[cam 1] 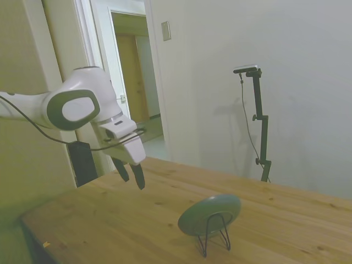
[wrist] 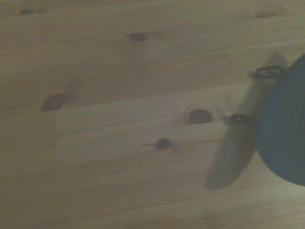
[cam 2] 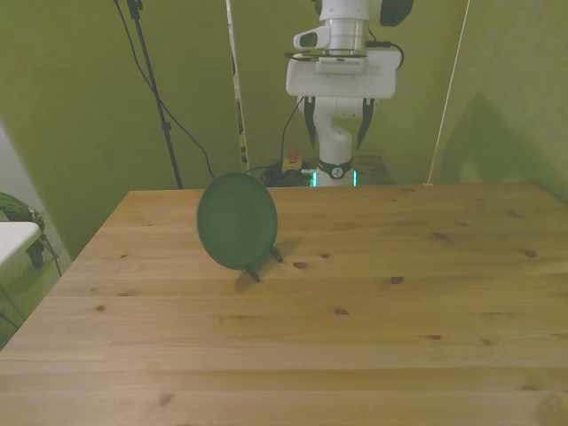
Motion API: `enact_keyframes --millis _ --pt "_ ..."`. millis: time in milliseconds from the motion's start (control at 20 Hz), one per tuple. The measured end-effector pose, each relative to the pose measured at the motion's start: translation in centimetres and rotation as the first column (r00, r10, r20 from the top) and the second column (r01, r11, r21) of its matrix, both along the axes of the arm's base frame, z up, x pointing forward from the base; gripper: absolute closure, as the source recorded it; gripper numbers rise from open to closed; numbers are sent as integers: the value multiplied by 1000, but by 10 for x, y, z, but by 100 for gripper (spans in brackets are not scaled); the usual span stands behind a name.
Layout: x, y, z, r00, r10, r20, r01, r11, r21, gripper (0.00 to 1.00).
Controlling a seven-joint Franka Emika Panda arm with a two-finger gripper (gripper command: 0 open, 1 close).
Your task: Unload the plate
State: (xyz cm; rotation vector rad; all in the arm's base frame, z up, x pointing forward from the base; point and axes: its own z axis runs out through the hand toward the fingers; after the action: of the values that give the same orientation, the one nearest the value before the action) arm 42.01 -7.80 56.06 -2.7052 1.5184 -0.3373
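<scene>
Grey-green plate (cam 1: 209, 214) upright on wire stand (cam 1: 215, 236); pincer (cam 1: 132, 176) apart, spread.

Wooden table (cam 2: 373, 328) marked with dark knots, thin black wire stand (cam 1: 215, 235) set on it, open doorway (cam 1: 133, 88) seen behind

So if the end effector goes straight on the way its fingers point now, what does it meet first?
Probably the bare table. The end effector hangs open above it, fingers pointing down and slightly toward the plate, which stands apart on its wire stand. Depth is unclear, but the plate looks outside that line.
</scene>
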Motion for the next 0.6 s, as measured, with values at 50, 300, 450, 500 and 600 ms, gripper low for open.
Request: enact_keyframes --millis 50,300,450,500,600 --pt "0 -14 7 999 -32 -6 32 999 -7 0" --pt "6 -84 26 984 -173 -37 172 985 -28 0" --pt "16 -105 28 978 -207 -36 206 978 -36 0" --pt "22 -106 30 976 -216 -32 215 976 -37 0" --pt "23 -108 30 974 -227 -29 225 973 -47 0"
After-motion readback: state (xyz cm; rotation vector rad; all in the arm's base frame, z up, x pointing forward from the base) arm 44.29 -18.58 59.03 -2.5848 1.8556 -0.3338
